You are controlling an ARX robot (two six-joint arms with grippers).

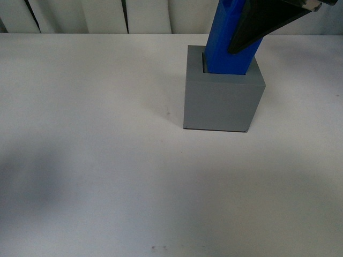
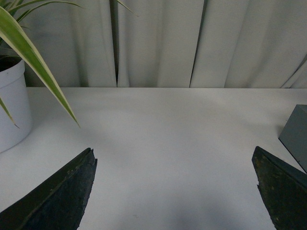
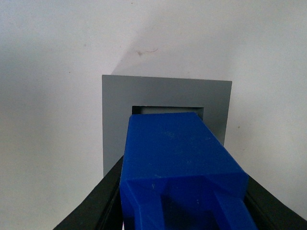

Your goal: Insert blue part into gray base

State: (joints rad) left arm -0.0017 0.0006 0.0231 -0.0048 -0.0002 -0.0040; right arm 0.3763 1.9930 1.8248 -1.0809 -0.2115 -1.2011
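Front view: the base (image 1: 222, 101) stands on the white tabletop (image 1: 96, 160), right of centre and toward the far edge. The blue part (image 1: 225, 48) stands with its lower end inside the base's top socket, and a narrow gap shows along the socket's left side. The right tool (image 3: 184, 191) is clenched on the part's upper end, with a black finger (image 3: 96, 206) against each flank. The left tool (image 2: 172, 153) is released, fingers spread wide over bare tabletop, apart from the base, a corner of which shows in the left wrist view. A white pot (image 2: 12, 110) with striped leaves (image 2: 33, 57) and a pale curtain (image 2: 192, 43) lie beyond.
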